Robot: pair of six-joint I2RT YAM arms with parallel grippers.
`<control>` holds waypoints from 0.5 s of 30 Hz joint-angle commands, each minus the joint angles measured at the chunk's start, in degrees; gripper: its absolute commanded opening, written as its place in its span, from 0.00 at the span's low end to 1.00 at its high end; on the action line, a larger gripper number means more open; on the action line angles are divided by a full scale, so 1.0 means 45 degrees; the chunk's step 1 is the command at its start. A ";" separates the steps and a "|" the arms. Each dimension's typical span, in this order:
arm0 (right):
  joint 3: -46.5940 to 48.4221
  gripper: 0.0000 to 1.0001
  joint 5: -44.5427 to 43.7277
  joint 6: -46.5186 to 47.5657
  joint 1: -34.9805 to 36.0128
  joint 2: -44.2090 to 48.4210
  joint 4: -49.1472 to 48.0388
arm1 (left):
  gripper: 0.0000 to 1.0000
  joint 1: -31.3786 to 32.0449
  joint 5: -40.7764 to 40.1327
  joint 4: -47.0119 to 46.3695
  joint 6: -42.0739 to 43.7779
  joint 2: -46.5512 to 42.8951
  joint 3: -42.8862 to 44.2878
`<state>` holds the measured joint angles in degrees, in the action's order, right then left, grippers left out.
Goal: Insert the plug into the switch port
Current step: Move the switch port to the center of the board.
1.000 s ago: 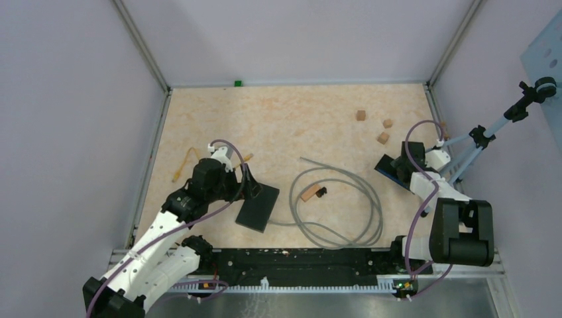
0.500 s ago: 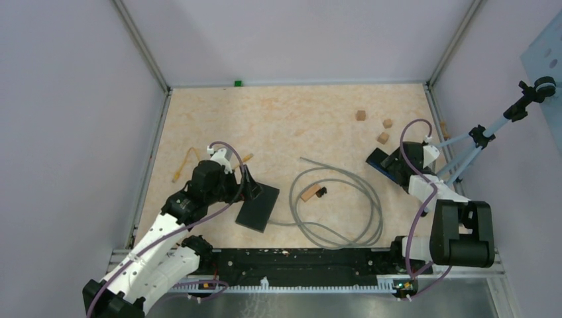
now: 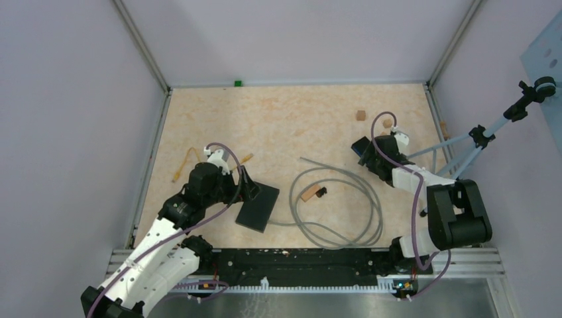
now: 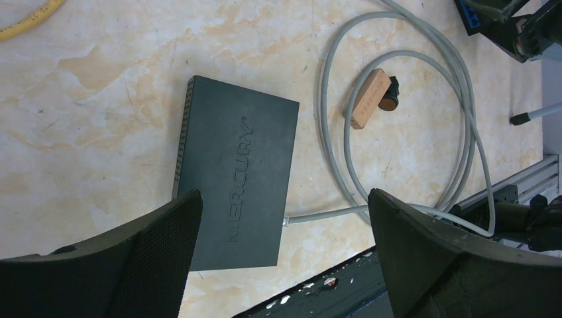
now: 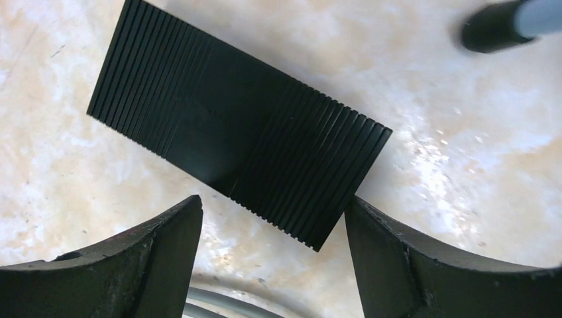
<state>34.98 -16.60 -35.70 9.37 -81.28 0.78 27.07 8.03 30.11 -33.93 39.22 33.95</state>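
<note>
Left fingers [image 4: 166, 252] spread wide, holding nothing. The MERCURY switch [image 4: 235, 169] lies flat on the desk [image 4: 99, 79], below and between them, its nearer end reaching in beside one fingertip. The plug [image 4: 286, 220] on the gray cable [image 4: 464, 126] sits between the fingertips, at the switch's edge; cannot tell whether it is seated. A wooden block [image 4: 370, 98] lies beyond the fingertips, inside the cable loop. Right fingers [image 5: 152, 258] also wide and empty, down at the desk, one fingertip pushing a black ribbed block [image 5: 238, 132] along by its end.
</note>
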 commanded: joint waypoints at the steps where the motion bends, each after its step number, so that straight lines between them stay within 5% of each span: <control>1: 0.1118 0.77 -0.0226 0.0596 0.0535 -0.0590 -0.0407 | 0.99 -0.0052 -0.0213 -0.0225 0.0157 -0.0273 -0.0007; 15: 0.4183 0.78 -0.1287 0.2272 0.0617 0.1321 0.3018 | 0.99 -0.0040 -0.0438 0.0019 0.0255 -0.0298 0.0856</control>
<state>46.30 -19.97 -29.39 11.88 -76.64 11.03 27.07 6.79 30.85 -33.69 38.48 34.57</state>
